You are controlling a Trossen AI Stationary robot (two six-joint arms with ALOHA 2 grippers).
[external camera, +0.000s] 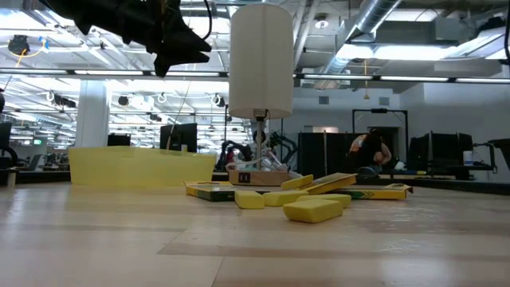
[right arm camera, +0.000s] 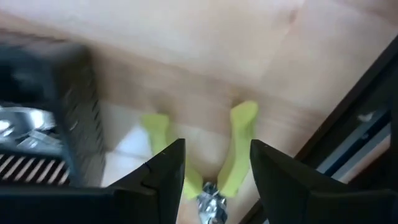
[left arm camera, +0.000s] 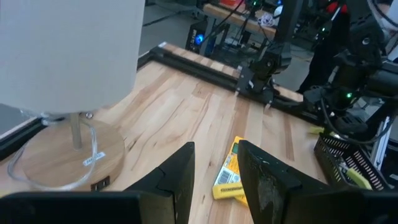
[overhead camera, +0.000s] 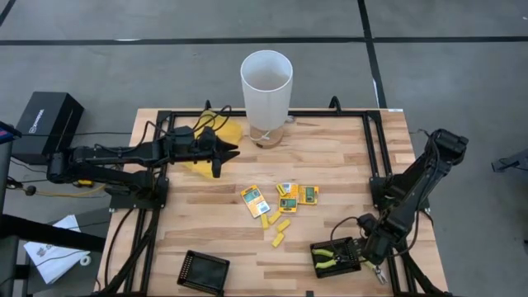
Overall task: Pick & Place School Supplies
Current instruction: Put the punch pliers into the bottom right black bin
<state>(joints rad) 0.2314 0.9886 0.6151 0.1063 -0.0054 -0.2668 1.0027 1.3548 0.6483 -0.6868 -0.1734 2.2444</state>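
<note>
Flat yellow-orange packets (overhead camera: 289, 198) and short yellow oblong pieces (overhead camera: 280, 227) lie flat mid-table. A plier-like tool (overhead camera: 330, 256) lies in the black tray (overhead camera: 315, 247) near the front right. Another plier-like tool (right arm camera: 241, 140) with yellow-green handles lies on the wood beside that tray. My right gripper (right arm camera: 214, 168) (overhead camera: 375, 252) points down over it, open, one finger on either side of the handles. My left gripper (overhead camera: 224, 153) (left arm camera: 214, 180) hangs open in the air at the far left, with nothing between its fingers. My right gripper comes from above, pointing down, with its fingers (right arm camera: 168, 177) astride the plier-like tool's handles just above the metal head (right arm camera: 208, 208). The tool lies on the table. Whether the fingers touch it, I cannot tell.
A white-shaded lamp (overhead camera: 266, 82) on a wooden base stands at the far edge, with a yellow pouch (overhead camera: 216, 132) left of it. A second black tray (overhead camera: 204, 271) sits at the front left. A black frame rail (overhead camera: 375, 148) borders the table.
</note>
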